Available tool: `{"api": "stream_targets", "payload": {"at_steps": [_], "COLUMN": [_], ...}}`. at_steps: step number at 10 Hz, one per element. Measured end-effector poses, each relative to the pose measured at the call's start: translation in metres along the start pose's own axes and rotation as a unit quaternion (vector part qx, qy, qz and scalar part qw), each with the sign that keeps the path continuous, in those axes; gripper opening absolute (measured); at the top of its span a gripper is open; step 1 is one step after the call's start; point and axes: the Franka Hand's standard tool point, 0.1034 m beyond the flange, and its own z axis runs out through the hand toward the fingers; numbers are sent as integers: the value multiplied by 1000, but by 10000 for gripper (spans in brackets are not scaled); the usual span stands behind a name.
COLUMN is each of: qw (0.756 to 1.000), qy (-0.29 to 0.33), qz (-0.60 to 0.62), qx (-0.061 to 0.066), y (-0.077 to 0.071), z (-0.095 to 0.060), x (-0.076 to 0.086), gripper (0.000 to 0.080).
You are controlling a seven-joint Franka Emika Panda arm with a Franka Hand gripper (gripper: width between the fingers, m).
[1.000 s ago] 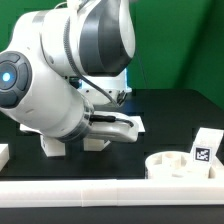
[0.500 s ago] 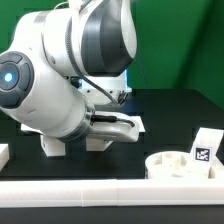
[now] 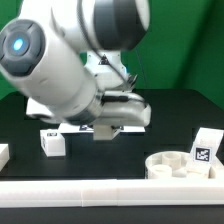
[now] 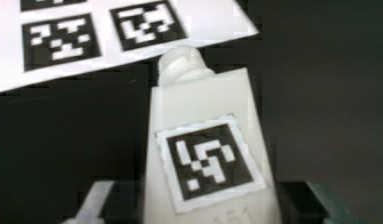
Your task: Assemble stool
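The wrist view shows a white stool leg with a black-and-white tag lying lengthwise between my two fingers. My gripper is shut on its near end. In the exterior view the gripper hangs low over the black table with that leg in it, under the big white arm. A second leg lies on the table towards the exterior view's left. The round disc seat lies at the front right, and a third leg stands in it, at its right side.
The marker board lies flat just beyond the held leg's far tip. A long white rail runs along the table's front edge. A small white piece sits at the far left edge. A green wall backs the table.
The jaws have closed on the leg. The arm has swung up and towards the exterior view's right, carrying the leg off its earlier spot. The other parts have not moved.
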Motion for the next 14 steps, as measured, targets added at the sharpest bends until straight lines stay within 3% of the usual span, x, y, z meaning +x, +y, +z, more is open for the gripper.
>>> {"api": "stream_targets", "payload": {"at_steps": [2, 6, 7, 9, 11, 13, 14], "qw": [1000, 997, 993, 984, 967, 944, 931], "qy": [19, 75, 114, 179, 254, 326, 362], "qz": [16, -11, -13, -14, -23, -33, -37], "qx": [2, 5, 7, 10, 13, 19, 22], "y": [-29, -31, -35, -43, -57, -75, -79], "z": [-20, -29, -34, -40, -56, -83, -87], "x": [-17, -5, 1, -3, -8, -21, -22], "gripper": [327, 327, 327, 327, 327, 327, 327]}}
